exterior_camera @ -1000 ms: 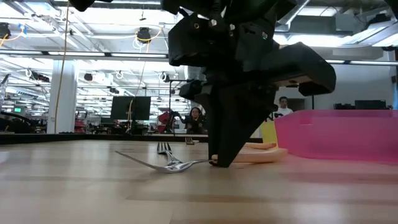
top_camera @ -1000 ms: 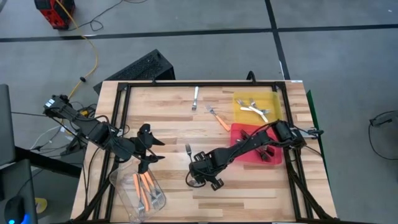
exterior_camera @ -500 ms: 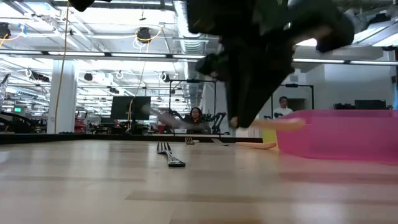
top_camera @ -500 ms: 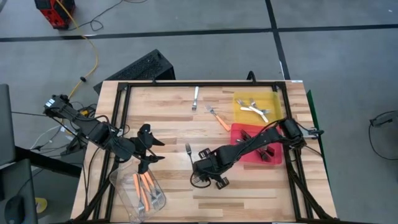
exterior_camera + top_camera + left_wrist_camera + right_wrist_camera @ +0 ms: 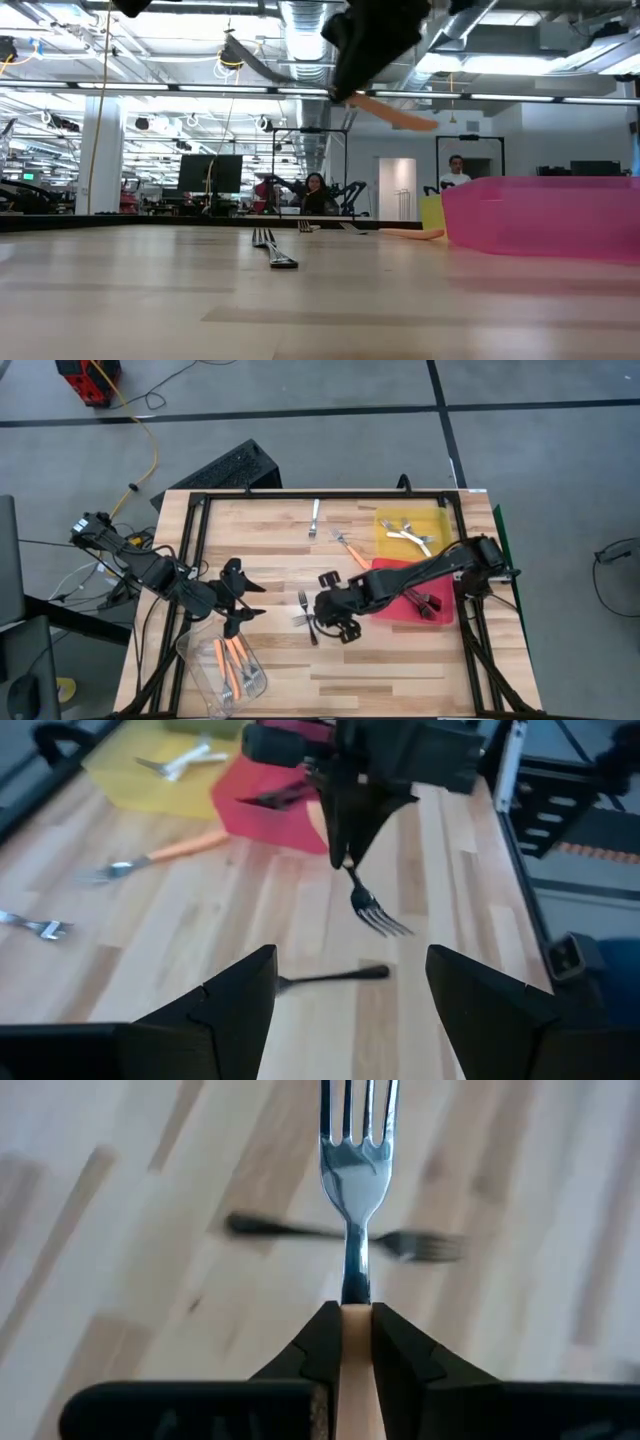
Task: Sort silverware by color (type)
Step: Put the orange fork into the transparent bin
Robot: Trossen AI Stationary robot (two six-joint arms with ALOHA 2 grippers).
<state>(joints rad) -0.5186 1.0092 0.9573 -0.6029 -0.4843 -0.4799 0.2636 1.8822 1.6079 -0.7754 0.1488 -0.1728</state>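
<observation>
My right gripper [image 5: 322, 618] hangs above the table's middle, shut on an orange-handled fork [image 5: 351, 1190] whose metal tines [image 5: 378, 915] stick out past the fingertips. A dark fork [image 5: 306, 615] lies flat on the wood just beneath it. My left gripper [image 5: 250, 600] waits open at the left, above a clear tub [image 5: 205, 660] that holds several orange-handled forks [image 5: 234, 660]. Another orange-handled fork [image 5: 351, 549] and a pale fork [image 5: 314, 518] lie on the table farther back. My right gripper pinches the fork's orange handle [image 5: 355, 1342] between its two fingers, close to where the metal neck begins. The fingers slant down from the table's right side and lie along the fork. The fork is lifted clear of the table, its handle end [image 5: 405, 117] trailing behind the fingers.
A yellow tray [image 5: 438, 525] with white forks and a red tray [image 5: 395, 605] with dark forks lie at the right, the red one partly under my right arm. A black frame [image 5: 300, 495] runs along the table's edges. Bare wood lies near the front edge.
My right gripper has risen from the table and gone a little toward the far edge, tipping as it went. The orange-handled fork, whose tines rested on the wood, has come up with it and hangs clear. The dark fork has stayed in place.
</observation>
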